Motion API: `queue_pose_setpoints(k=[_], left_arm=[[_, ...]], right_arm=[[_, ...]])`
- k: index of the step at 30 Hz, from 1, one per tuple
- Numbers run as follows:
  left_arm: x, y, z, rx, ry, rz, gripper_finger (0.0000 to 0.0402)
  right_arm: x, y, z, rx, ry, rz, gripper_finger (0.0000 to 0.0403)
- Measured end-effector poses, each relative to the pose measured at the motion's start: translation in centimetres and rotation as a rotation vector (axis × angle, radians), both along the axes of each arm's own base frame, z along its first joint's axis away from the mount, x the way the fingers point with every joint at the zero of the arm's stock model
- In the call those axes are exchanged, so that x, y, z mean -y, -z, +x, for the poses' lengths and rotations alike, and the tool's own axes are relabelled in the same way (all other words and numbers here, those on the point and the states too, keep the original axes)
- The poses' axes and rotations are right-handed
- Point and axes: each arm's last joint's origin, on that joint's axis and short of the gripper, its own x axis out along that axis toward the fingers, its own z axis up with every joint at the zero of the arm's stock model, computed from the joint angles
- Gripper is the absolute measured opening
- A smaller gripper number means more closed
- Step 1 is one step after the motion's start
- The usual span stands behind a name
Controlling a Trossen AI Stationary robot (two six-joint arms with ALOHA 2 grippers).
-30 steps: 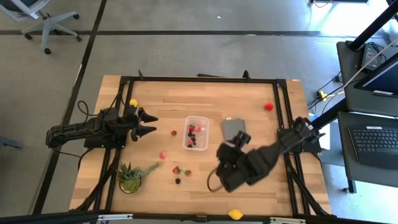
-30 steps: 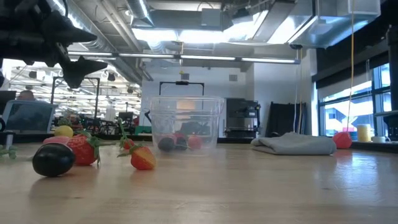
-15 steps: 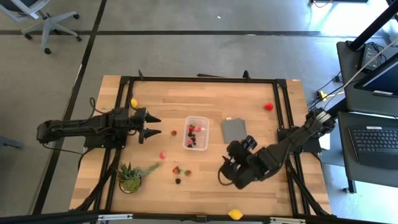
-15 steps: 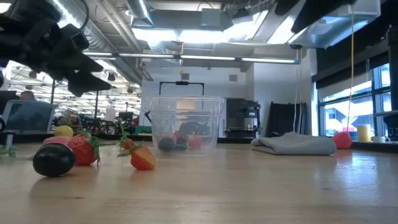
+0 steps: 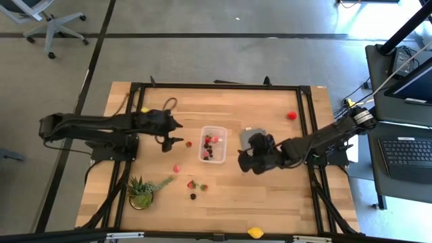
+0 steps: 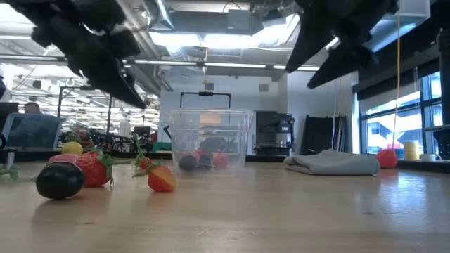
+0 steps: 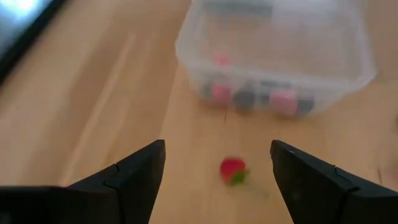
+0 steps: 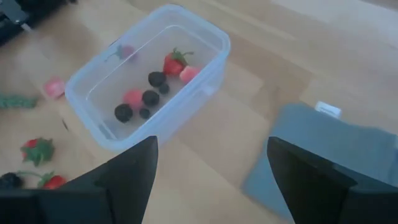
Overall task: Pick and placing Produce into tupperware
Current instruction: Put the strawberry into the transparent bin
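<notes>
The produce sits partly in the tupperware (image 5: 213,144) at the centre of the high view, where a few red and dark pieces already lie on its floor, and partly loose on the table (image 5: 270,202): a yellow piece (image 5: 144,110) at upper left, a small strawberry (image 5: 189,143) just left of the tub, a pink piece (image 5: 177,168) lower left of it, a little cluster (image 5: 196,185) below it, a red piece (image 5: 291,115) at far upper right, another yellow one (image 5: 255,232) at the bottom edge. Going left to right, the left gripper (image 5: 176,132) hovers with its fingers spread wide and empty, close to that small strawberry, which shows between the fingers in its wrist view. I'd say the step in hand is the approach for the next pick; the move wanted is a descent over the strawberry and a careful close on so small a thing. Right of the tub, the right gripper (image 5: 244,160) also hangs open and empty beside the grey square piece (image 5: 252,137). I can read no brand, label or writing anywhere.
</notes>
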Motion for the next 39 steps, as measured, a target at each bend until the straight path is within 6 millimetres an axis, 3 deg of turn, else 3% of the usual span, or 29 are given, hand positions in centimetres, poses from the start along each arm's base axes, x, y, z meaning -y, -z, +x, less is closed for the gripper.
queue_pose_setpoints(k=[7, 19, 25, 39], left_arm=[[0.1, 2.2, 2.9, -0.159, -0.121, -0.103, 0.0282], [1.9, 3.3, 7.9, -0.35, -0.176, -0.111, 0.0282], [2.1, 4.9, 8.5, -0.527, -0.252, -0.115, 0.0282], [1.8, 5.3, 8.8, -0.515, -0.32, -0.133, 0.0282]], right_arm=[[1.5, 1.5, 0.7, 0.013, -0.052, -0.052, 0.0303], [4.1, 2.4, 1.0, -0.133, -0.188, -0.075, 0.0303], [4.4, 2.4, 1.0, -0.178, -0.263, -0.125, 0.0303], [4.3, 2.5, 1.0, -0.222, -0.373, -0.15, 0.0303]])
